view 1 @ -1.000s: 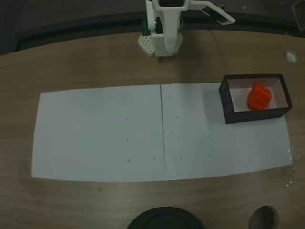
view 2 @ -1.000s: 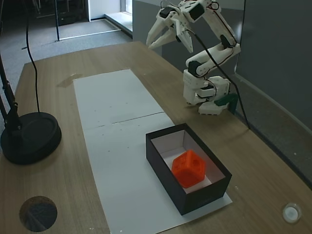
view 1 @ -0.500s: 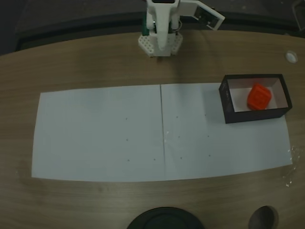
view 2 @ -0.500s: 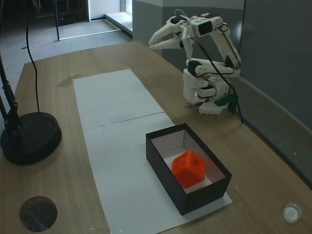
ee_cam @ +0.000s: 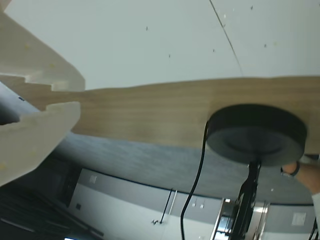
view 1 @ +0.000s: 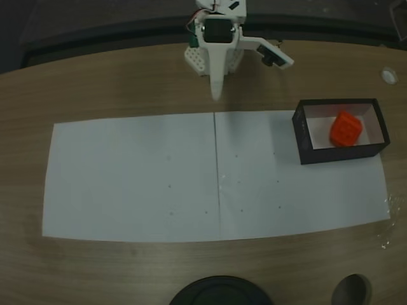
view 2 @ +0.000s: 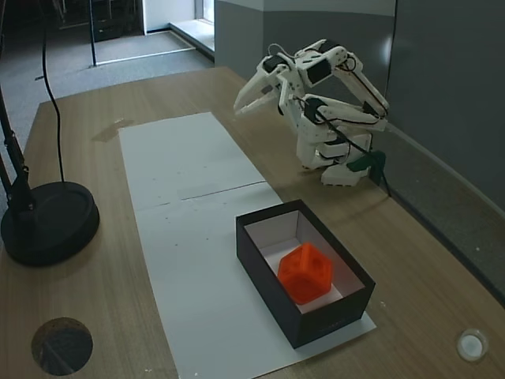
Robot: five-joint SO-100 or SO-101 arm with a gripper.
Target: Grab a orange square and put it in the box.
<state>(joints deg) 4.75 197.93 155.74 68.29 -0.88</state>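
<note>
The orange square [view 1: 346, 129] lies inside the box [view 1: 337, 154], resting on its white floor near the right end of the paper. In another fixed view the orange square [view 2: 306, 272] sits tilted near the middle of the box [view 2: 316, 324]. My gripper [view 1: 216, 95] hangs over bare wood just in front of the arm's base, far from the box, pointing toward the paper. From the side the gripper [view 2: 243, 106] slopes downward with its fingers shut and nothing between them. The wrist view shows the gripper [ee_cam: 80, 95] shut.
A long white paper sheet [view 1: 159, 178] covers the middle of the wooden table. A black round lamp base [view 2: 47, 221] with a cable stands at the table's near edge, also in the wrist view as the lamp base [ee_cam: 256, 132]. A small white disc [view 1: 388, 75] lies beyond the box.
The arm has folded down and forward: the gripper dropped from high above the base to low over the wood, and its fingers are shut. The cube stayed in the box.
</note>
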